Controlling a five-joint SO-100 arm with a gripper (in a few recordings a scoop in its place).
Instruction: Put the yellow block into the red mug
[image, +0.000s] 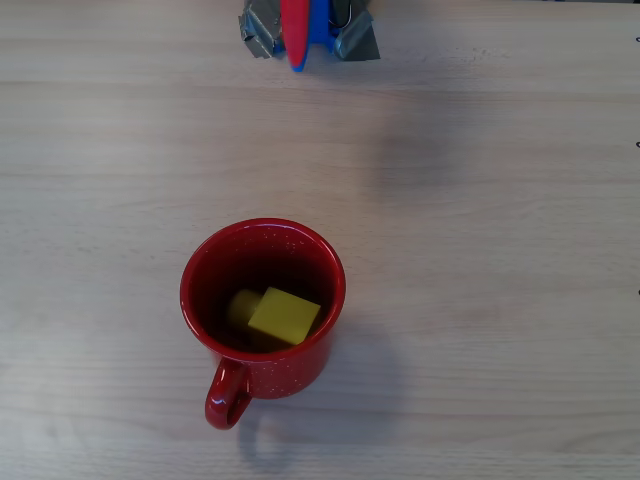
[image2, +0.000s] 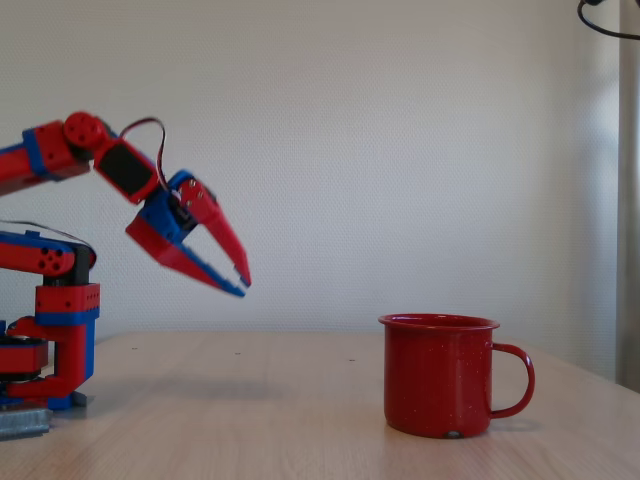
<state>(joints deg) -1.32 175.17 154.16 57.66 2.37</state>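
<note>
The yellow block lies tilted inside the red mug, on its dark bottom. The mug stands upright on the table, handle toward the picture's lower edge in the overhead view and to the right in the fixed view, where the mug hides the block. My red and blue gripper hangs in the air well to the left of the mug and higher than its rim, pointing down toward it. Its fingers meet at the tips with nothing between them. From overhead the gripper pokes in at the top edge.
The arm's base stands at the table's left end in the fixed view, held by a metal clamp. The light wooden table is bare around the mug. A plain white wall is behind.
</note>
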